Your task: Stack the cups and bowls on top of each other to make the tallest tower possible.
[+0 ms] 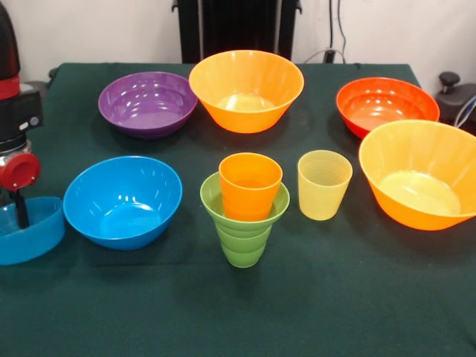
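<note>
The green ribbed cup [242,236] stands upright at the table's front middle with the orange cup [250,184] nested in its mouth. The pale yellow cup [324,184] stands just right of them. The medium blue bowl [123,201] sits to their left. At the far left edge my gripper [21,214] reaches down into the small translucent blue bowl [30,234]. The purple bowl [147,103], one big orange bowl [245,89] and the red-orange bowl [387,105] line the back. The other big orange bowl [424,182] sits at the right. The small green bowl is out of view.
The dark green table cloth [245,312] covers the table. The robot's black pedestal [238,26] stands behind the far edge. A black knobbed object [454,93] sits off the back right corner.
</note>
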Robot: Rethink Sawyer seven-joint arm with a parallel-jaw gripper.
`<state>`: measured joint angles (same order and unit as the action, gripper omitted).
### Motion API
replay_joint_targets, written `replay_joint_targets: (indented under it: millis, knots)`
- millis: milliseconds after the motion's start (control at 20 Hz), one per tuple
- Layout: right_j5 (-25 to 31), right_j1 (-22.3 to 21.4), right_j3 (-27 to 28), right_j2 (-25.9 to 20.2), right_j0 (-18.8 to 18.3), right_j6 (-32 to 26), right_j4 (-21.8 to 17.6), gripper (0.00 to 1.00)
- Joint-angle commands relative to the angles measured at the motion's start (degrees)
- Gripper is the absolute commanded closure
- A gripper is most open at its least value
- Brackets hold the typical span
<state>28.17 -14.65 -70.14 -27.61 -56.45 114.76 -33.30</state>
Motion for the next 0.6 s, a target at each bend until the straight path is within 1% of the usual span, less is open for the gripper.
replay_joint_targets:
  millis: [50,300,600]
  knots:
    - [7.5,1.0,2.2,3.6,3.4,-12.7,-5.8,0.0]
    - [6.6,1.4,1.7,4.2,3.4,-12.5,-6.0,0.0]
    - [5.0,1.3,1.2,3.0,3.1,-12.6,-5.6,0.0]
